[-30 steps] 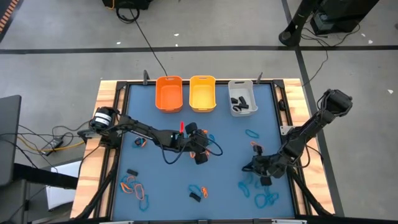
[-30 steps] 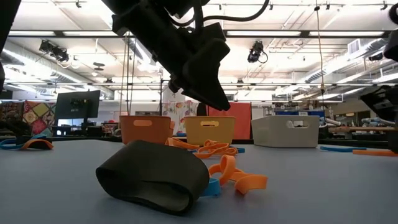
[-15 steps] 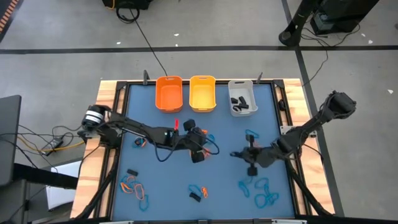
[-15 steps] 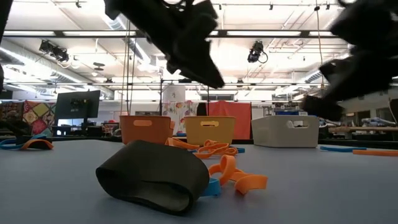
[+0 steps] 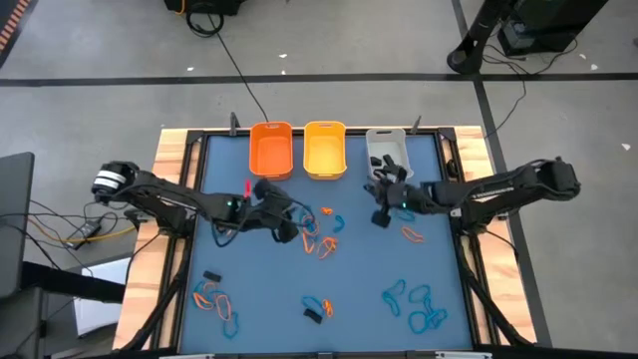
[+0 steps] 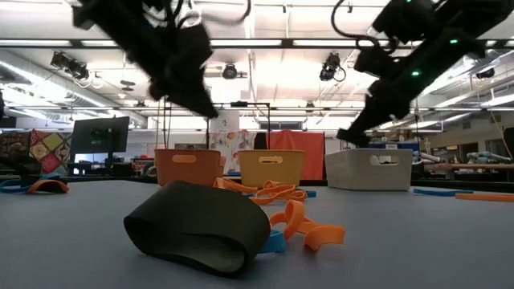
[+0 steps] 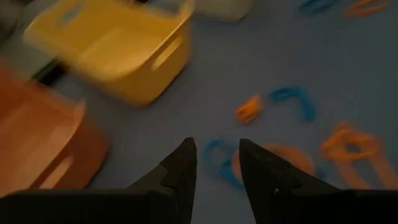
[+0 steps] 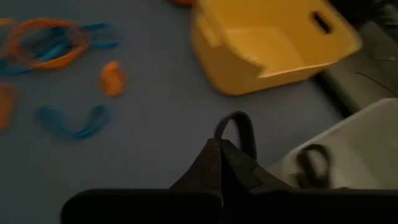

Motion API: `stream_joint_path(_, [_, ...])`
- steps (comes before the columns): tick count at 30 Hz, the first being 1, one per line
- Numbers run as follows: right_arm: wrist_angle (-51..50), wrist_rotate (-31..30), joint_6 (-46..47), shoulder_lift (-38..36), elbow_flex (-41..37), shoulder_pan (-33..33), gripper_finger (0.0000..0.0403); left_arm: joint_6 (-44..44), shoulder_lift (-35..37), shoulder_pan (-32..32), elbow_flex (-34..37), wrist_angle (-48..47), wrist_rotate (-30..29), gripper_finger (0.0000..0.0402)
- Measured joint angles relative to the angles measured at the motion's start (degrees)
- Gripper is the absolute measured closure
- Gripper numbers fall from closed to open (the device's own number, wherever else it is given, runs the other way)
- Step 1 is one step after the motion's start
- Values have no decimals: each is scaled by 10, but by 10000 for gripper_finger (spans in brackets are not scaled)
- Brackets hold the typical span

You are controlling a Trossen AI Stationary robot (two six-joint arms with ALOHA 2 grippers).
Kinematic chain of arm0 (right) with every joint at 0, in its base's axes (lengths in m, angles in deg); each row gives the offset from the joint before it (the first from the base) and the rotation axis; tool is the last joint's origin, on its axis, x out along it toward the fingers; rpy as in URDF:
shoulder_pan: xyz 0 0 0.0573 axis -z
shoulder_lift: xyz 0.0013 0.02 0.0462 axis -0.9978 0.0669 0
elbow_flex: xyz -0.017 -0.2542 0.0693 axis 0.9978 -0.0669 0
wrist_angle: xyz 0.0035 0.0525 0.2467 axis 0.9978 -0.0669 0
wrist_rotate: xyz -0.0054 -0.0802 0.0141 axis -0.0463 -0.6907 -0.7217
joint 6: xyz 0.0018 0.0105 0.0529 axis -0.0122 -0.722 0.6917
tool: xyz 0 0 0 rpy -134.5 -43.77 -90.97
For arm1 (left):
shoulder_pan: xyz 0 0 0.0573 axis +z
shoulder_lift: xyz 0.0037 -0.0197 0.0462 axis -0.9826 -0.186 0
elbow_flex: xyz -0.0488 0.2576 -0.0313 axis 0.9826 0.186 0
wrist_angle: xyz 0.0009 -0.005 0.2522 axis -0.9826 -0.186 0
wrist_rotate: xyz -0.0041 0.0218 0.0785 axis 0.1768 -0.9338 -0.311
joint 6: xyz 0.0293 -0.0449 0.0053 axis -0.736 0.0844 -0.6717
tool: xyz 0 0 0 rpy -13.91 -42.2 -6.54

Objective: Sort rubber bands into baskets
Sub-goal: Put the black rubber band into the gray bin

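Observation:
My right gripper [image 8: 221,155] is shut on a small black rubber band [image 8: 239,127], above the table beside the light grey-white basket [image 5: 387,155], which has black bands in it [image 8: 311,158]. The yellow-orange basket [image 5: 324,150] and the orange basket [image 5: 270,150] stand in a row to its left at the far edge. My left gripper [image 7: 214,165] hovers open near mid table with nothing between its fingers, above blue and orange bands [image 5: 317,234]. Another black band [image 6: 201,229] lies on the table close to the low camera. My right gripper pinches the lower end of the black band's loop [image 8: 231,144] between its two fingertips. The fingers slant downward from the table's right side. The rest of the loop stands up past the tips, lifted clear of the table.
Loose bands lie scattered: an orange one [image 5: 409,235] at mid right, a blue cluster [image 5: 414,304] near right, orange and blue ones [image 5: 214,297] near left, and small black ones [image 5: 312,316] [image 5: 211,276]. The wooden table frame [image 5: 169,160] runs round the blue mat.
My right gripper has swung from the near right of the table up and toward the far edge, to beside the grey-white basket. My left gripper has drawn back toward the table's left and risen a little, off the band cluster at mid table.

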Motion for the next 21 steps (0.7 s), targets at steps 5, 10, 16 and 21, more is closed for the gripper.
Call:
stream_joint_path(5, [-3, -3, -38, -12, 20, 59, 400, 61, 1, 10, 22, -47, -3, 275])
stream_joint_path(10, [-9, -26, -65, -14, 31, 124, 399, 76, -1, 11, 30, -67, 3, 275])
stream_joint_path(16, [-62, -21, -58, -13, 32, 195, 399, 76, -1, 11, 30, -70, -8, 275])
stream_joint_path(21, [-73, 93, -59, -13, 32, 231, 387, 50, -1, 11, 30, -59, -12, 275])
